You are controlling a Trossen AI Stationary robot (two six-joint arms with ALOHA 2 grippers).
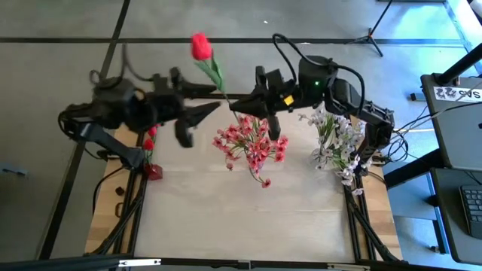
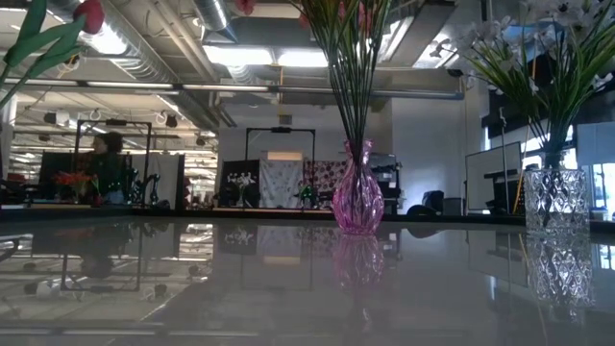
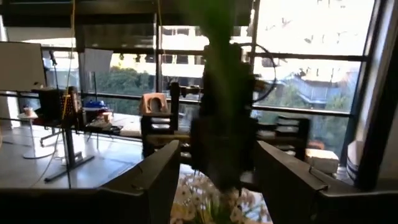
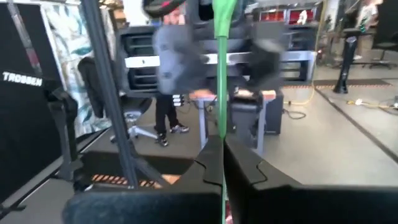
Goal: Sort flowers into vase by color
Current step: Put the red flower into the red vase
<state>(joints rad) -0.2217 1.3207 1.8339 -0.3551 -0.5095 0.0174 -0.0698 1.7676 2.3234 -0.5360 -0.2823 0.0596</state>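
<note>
My right fingers [image 1: 235, 103] are clenched on the green stem of the red flower [image 1: 201, 47], holding it up above the surface [image 1: 226, 211] behind the pink vase [image 2: 357, 202]; my left fingers [image 1: 202, 117] stand released, spread just beside that stem

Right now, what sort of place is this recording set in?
Probably a robotics lab or open workshop: exposed ceiling ducts, other workbenches by big windows, a monitor and keyboard desk beside the table.
</note>
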